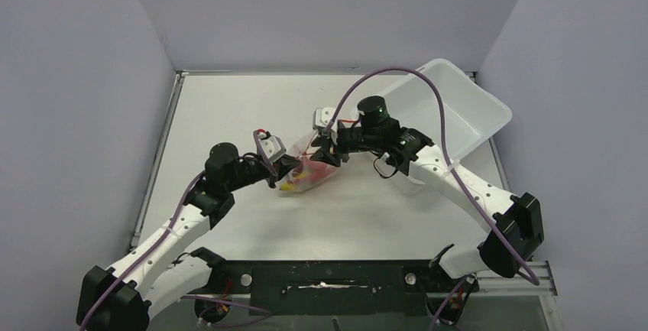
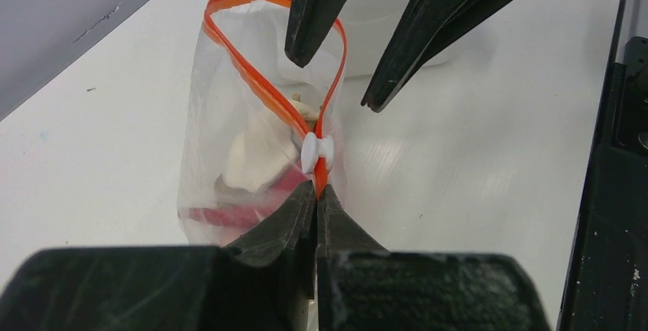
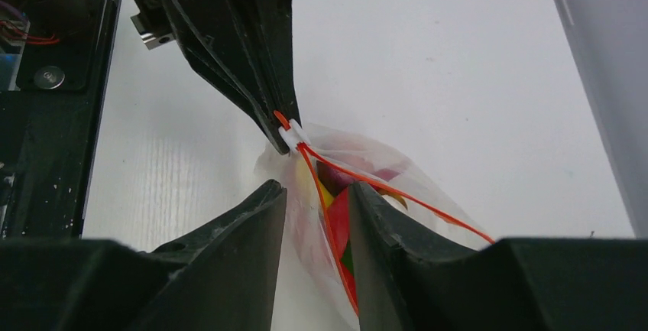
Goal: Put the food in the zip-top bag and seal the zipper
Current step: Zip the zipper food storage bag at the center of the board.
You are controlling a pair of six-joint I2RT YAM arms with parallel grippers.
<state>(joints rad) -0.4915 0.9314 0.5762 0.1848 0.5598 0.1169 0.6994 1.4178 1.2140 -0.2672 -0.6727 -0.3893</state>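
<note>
The zip-top bag point(image 1: 312, 170) lies mid-table, clear and crinkly, with the food point(image 3: 341, 220) inside: red, yellow and green pieces, and in the left wrist view a red chili point(image 2: 221, 215) and a white bit point(image 2: 251, 159). My left gripper point(image 2: 317, 191) is shut on the end of the orange zipper point(image 2: 256, 79), just below the white slider point(image 2: 315, 150). The bag's mouth stands open in a loop. My right gripper point(image 3: 315, 191) is open at the far end of the mouth. One side of the zipper strip point(image 3: 328, 201) runs between its fingers, and one finger sits above the mouth.
A white rectangular bin point(image 1: 458, 105) stands tilted at the back right, just behind the right arm. Grey walls close the table on the left, back and right. A black rail point(image 1: 328, 277) runs along the near edge.
</note>
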